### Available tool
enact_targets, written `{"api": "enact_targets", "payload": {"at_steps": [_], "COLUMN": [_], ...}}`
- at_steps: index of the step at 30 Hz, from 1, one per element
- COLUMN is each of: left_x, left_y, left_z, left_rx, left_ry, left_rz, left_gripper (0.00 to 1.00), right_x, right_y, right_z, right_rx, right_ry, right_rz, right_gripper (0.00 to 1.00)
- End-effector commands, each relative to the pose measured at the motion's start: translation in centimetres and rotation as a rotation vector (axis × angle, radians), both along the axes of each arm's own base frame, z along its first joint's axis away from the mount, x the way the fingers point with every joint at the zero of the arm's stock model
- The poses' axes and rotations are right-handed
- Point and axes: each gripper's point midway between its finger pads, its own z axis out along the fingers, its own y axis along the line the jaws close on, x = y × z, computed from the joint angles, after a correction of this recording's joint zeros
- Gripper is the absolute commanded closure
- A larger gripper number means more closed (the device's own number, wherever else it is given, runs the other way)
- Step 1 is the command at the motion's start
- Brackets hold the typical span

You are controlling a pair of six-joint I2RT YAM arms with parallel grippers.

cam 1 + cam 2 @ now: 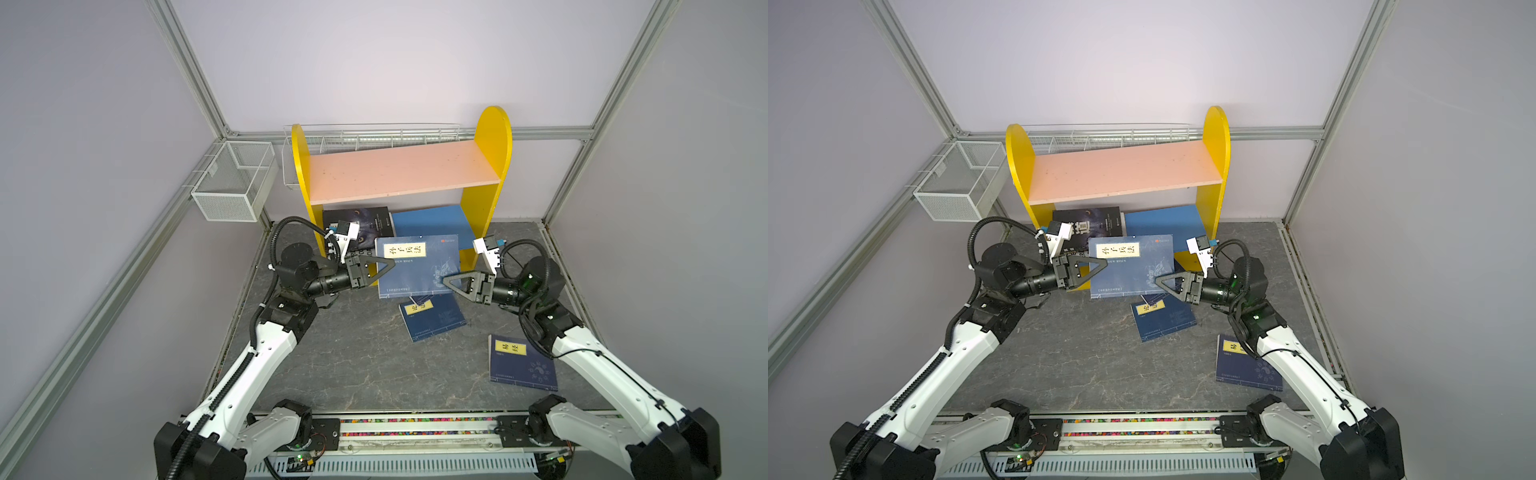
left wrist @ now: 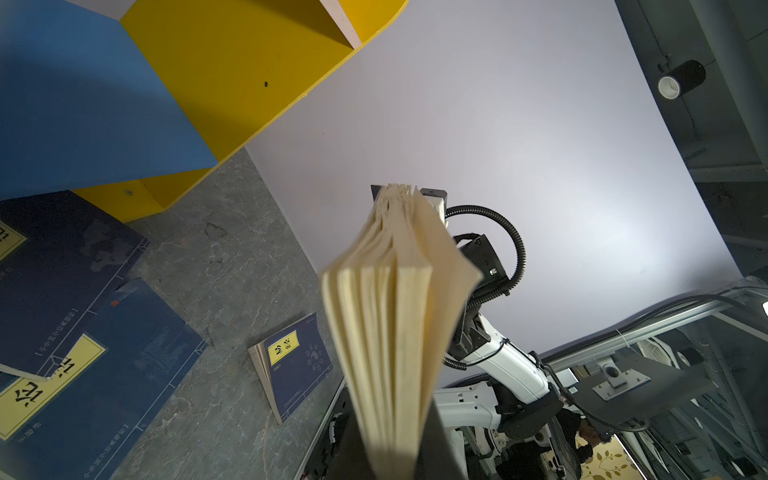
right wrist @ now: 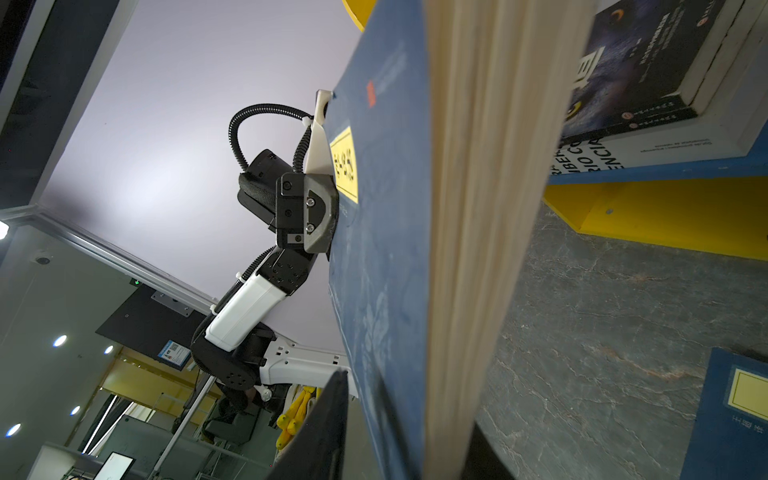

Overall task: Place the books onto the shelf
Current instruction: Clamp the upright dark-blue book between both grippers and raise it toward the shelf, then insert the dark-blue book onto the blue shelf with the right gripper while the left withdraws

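Books sit in three places at this moment. One large navy book [image 1: 417,266] hangs in the air just in front of the shelf [image 1: 494,137], its cover turned toward both top views, spanning the gap between the two arms. The left gripper [image 1: 390,262] has its fingers [image 3: 318,216] clenched on the edge beside the yellow title label, and the left wrist view shows the pages fanning out from between them. The right gripper [image 1: 445,280] straddles the opposite edge. The right wrist view shows cover and pages filling the space between its fingers, but I cannot tell whether they are pressing on it.

A second hold looks sensible: a soft paperback pinched at one edge would droop and splay, as the loose pages suggest.

On the blue lower board [image 1: 432,222] a black book [image 1: 357,220] lies flat on a white book [image 3: 590,153], both pushed to the left end. That leaves bare blue board on the right, and the pink upper board [image 1: 399,170] is bare too.

Three smaller navy books wait on the desk [image 1: 357,365]: two overlapping, partly under the lifted one, another [image 1: 521,361] beside the right arm.

The yellow side panel stands close to the right gripper, so sliding the book in may risk a bump.
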Motion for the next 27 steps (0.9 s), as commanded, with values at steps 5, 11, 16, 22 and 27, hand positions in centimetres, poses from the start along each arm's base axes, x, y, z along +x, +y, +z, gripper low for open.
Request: {"api": "enact_targets", "payload": {"at_steps": [5,11,16,22,27], "left_x": [1.1,2.7,3.6,3.0,1.8], "left_y": [0.4,1.7,5.0,11.3,17.0], "left_z": [1.9,1.2,1.5,1.8,0.6], "left_rx": [-0.019,0.062,0.198,0.423,0.585], "left_ry": [-0.079,-0.061,-0.109,-0.171,-0.173], "left_rz": [0.013,0.131,0.348,0.685,0.946], "left_gripper": [1.0,0.76,0.4,0.14,0.02], "right_x": [0.0,1.7,3.7,6.6,9.6], "right_y": [0.3,0.2,0.5,1.8,3.3], "right_z": [0.1,-0.4,0.0,1.7,1.5], "right_rx": [0.019,-0.002,-0.01,0.002,-0.019], "right_ry": [0.018,0.047,0.043,0.024,0.037], "right_rz": [0.011,-0.064,-0.118,-0.123,-0.125], "right_gripper": [0.81,0.89,0.92,0.92,0.92]}}
